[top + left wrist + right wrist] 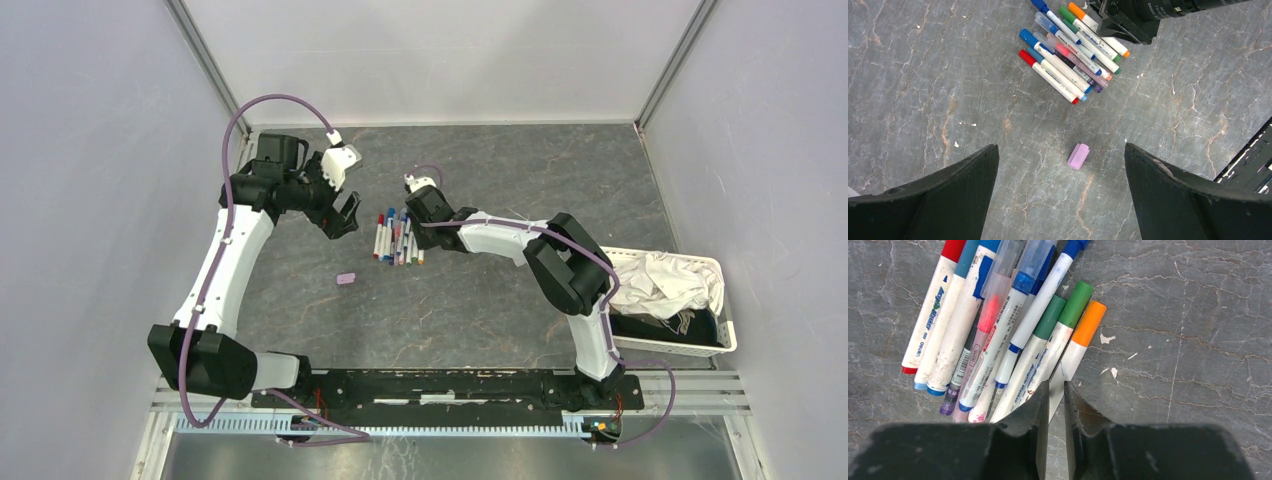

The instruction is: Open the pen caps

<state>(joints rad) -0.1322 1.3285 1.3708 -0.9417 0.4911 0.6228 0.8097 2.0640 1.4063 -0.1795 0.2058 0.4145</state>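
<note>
- The left gripper is held spread wide above the table with nothing between its black fingers.
- A short pale lilac plastic cap is seen lying alone on the surface, below the gap of the left gripper and near the bundle of pens.
- The slim white-barrelled pens are laid side by side in a loose, touching bundle at the middle of the table, between the two grippers.
- The coloured plastic pen caps are all seen seated on the barrels at the far ends: a red cap, a blue cap, a green cap and an orange cap; two clear caps are also seen.
- The right gripper is poised over the white barrel of the orange-capped pen, at the bundle's right edge.
- A white plastic basket holding crumpled white cloth is placed at the right edge.
- The table is surfaced in grey marbled stone pattern with pale veins and white flecks.
- The space is enclosed by plain pale grey walls.
</note>
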